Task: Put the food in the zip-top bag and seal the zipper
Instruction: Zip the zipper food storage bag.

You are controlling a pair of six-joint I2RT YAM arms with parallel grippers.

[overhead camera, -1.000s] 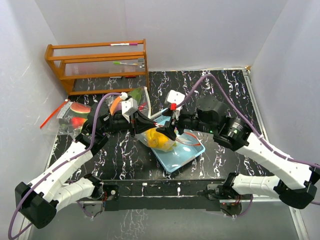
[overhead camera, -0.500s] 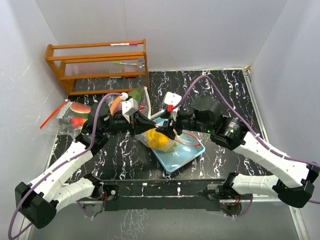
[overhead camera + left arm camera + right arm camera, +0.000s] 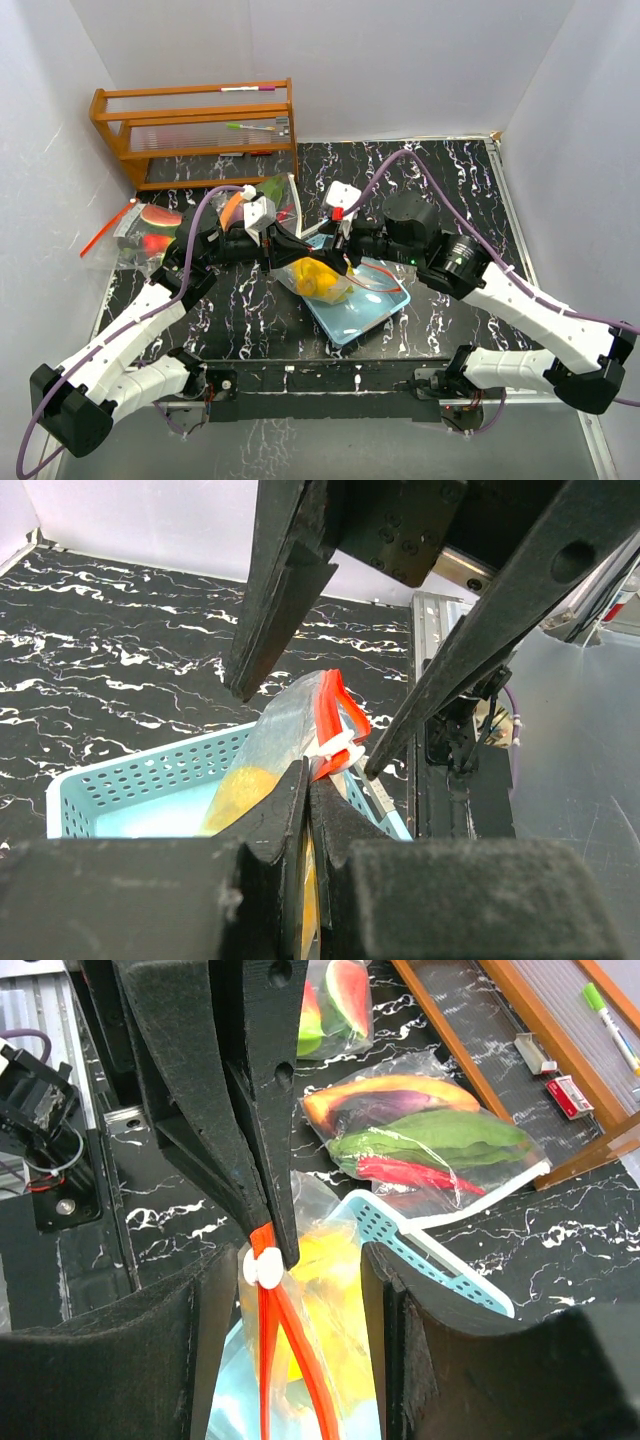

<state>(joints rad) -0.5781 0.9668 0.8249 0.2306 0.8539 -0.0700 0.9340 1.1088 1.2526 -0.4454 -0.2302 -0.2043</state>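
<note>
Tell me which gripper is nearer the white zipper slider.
Left. The left gripper is clamped on the zipper right beside the slider; the right gripper straddles it, jaws open.

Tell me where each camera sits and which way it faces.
Top external: fixed above and behind the bases, facing down at the table; left arm and right arm show, meeting over the zip-top bag.
Left wrist: on the left arm, sighting along its shut jaws clamping the bag; right jaws opposite.
Right wrist: sighting down between its open jaws straddling the bag; left jaws opposite.
Shared: both wrist views show the red zipper and white slider.
</note>
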